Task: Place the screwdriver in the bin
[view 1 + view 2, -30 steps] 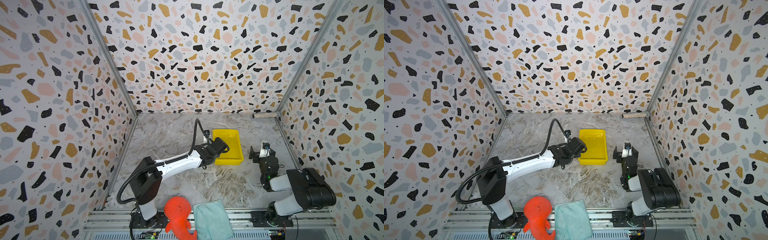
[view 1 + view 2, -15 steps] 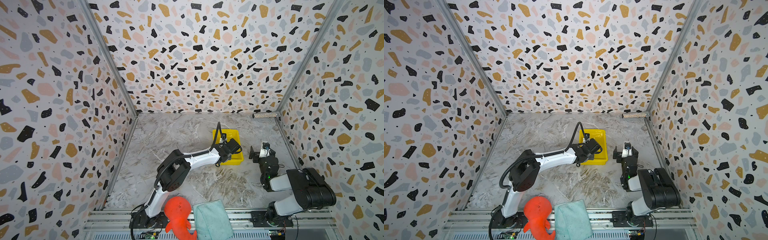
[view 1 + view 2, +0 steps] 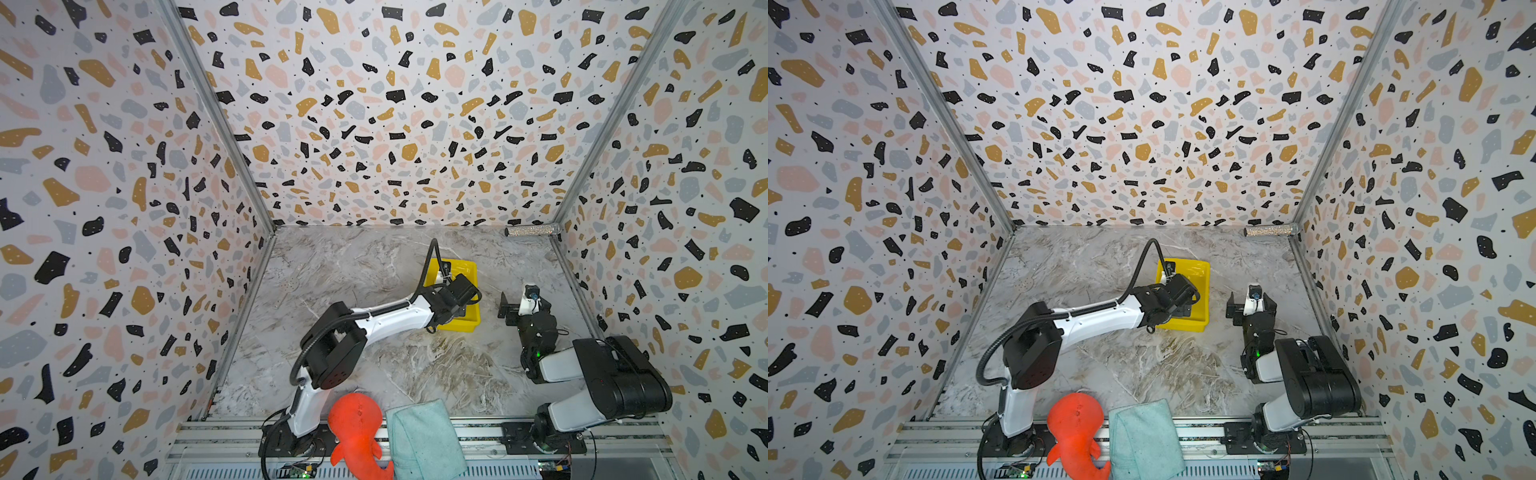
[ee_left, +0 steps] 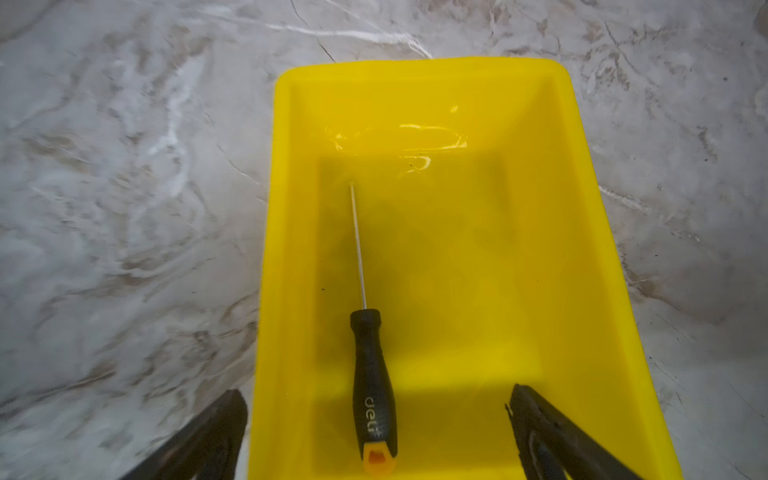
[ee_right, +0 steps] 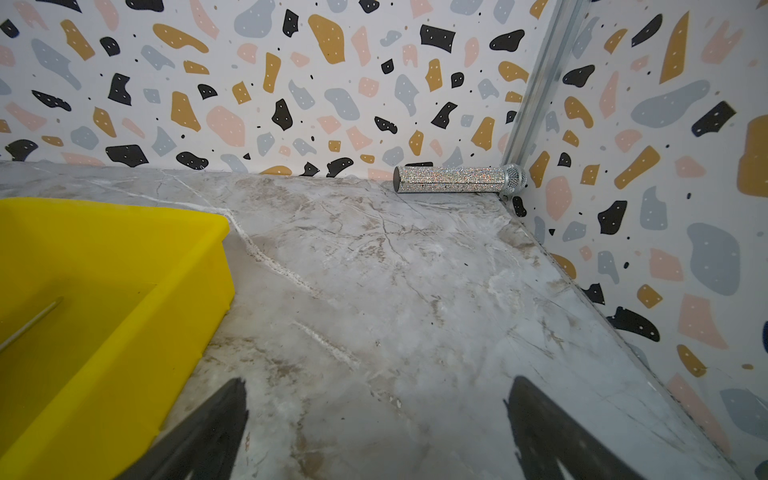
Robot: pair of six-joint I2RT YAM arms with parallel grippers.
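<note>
- The screwdriver [image 4: 371,374] lies flat on the floor of the yellow bin [image 4: 419,66]. Its thin metal end points to the far short wall. Its orange end is close to the near wall.
- The left gripper [image 4: 376,399] hangs over the near end of the bin. Its two fingers are wide apart and hold nothing.
- So the job looks done. The step now is to take the left arm away cleanly.
- In the left wrist view one finger [image 4: 216,432] sits over the table [image 4: 124,208], just outside a long wall of the bin. The other finger sits over the inside.
- I think the arm should go straight up first. That way no finger can hook the wall and tip the bin.
- Only then should it swing over to its own side.
- The fingers should be apart on the way up, so they cannot pinch the handle.
- The right gripper [image 5: 376,386] sits beside the bin, with its fingers apart and empty. I think it does not need to help.
</note>
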